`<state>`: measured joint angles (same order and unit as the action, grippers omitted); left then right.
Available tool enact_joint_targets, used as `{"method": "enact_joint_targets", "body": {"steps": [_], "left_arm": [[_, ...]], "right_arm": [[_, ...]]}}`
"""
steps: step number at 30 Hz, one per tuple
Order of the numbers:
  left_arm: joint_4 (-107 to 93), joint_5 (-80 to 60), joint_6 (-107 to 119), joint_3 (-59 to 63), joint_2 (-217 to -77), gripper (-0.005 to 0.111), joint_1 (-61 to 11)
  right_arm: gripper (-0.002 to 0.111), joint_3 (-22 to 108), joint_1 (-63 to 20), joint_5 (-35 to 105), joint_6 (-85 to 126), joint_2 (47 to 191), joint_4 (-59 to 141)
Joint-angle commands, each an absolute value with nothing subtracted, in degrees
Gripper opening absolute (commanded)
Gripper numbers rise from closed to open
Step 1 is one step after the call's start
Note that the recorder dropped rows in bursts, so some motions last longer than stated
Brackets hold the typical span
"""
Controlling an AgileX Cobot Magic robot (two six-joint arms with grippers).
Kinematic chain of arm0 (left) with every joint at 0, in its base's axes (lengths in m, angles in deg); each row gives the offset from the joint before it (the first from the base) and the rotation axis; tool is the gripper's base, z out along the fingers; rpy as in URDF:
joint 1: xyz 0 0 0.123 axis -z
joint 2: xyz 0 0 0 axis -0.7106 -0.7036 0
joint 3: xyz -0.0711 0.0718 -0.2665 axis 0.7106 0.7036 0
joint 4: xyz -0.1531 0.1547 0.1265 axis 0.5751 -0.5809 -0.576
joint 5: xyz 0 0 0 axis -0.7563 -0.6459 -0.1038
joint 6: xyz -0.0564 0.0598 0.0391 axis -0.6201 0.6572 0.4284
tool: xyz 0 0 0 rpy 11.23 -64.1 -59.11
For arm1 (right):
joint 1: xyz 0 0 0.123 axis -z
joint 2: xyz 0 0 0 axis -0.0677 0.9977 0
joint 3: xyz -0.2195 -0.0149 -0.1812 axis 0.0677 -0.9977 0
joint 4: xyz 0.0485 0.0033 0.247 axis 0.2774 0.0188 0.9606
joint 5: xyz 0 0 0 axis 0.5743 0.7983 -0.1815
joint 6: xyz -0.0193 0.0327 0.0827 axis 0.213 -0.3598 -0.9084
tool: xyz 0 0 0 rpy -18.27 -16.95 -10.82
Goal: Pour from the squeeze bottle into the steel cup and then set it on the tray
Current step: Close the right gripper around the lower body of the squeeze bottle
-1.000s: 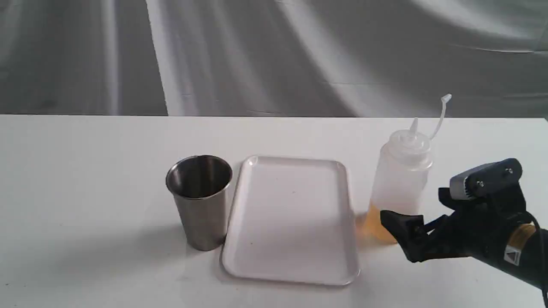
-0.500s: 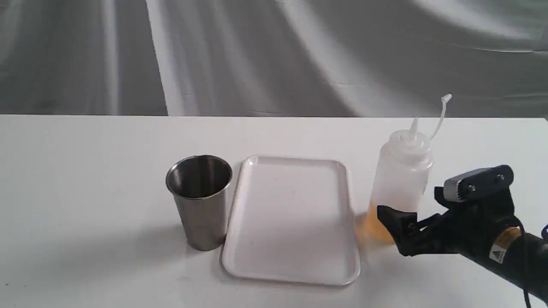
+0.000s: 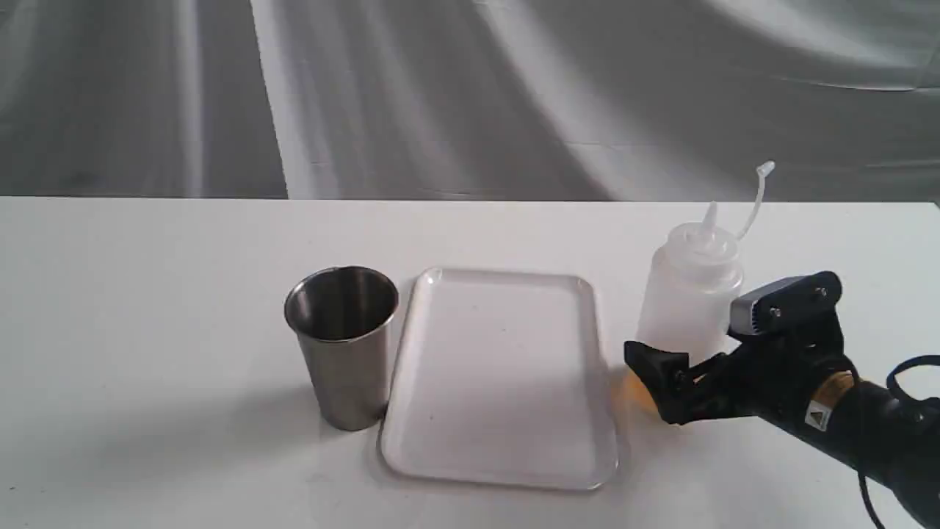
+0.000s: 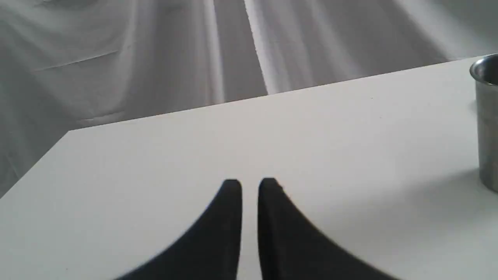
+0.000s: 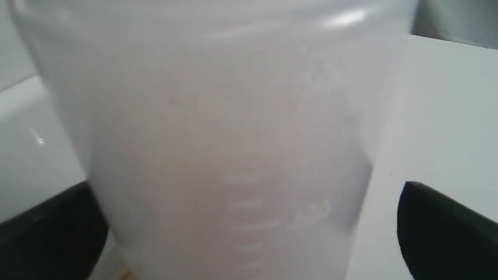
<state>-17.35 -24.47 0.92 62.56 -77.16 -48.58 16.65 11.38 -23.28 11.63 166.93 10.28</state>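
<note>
At the near right, tipping risk: we judge that closing now could shove the squeeze bottle (image 3: 690,294) sideways. It sits nearer one finger than the other, so the first pad to land would push before the second arrives.
Spill risk: the wall looks soft and the nozzle (image 3: 709,214) is uncapped. We think a hard pinch could send amber liquid (image 3: 637,386) out before the steel cup (image 3: 345,367) is reached.
Right gripper (image 5: 245,233): jaws spread wide, holding nothing, set low around the bottle's body.
Bottle against jaws: it stands between the fingers (image 5: 439,229). In the wrist view one finger is at or almost at its wall, we cannot tell which. The other stands apart, with bare table (image 3: 147,330) showing between.
Left gripper (image 4: 250,186): jaws narrow, almost together, nothing between them, over bare table with the cup at the edge of its view.
Bottle's place: upright on the table, just right of the tray (image 3: 499,367), not on it.
Tray: bare, lying between bottle and cup.
Cup: upright just left of the tray; whether they touch we cannot tell.
Far side: grey draped cloth (image 3: 440,95).
</note>
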Motion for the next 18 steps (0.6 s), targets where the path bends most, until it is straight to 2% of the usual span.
{"method": "enact_joint_targets", "body": {"steps": [1, 18], "left_arm": [[-17.33, -23.76, 0.63, 62.82, -77.01, 0.008, -48.72], [-17.33, -23.76, 0.49, 62.82, -77.01, 0.008, -48.72]], "right_arm": [[0.105, 17.17, 11.25, -23.98, 12.57, 168.12, 9.73], [0.105, 17.17, 11.25, -31.54, 17.12, 172.66, 13.39]]}}
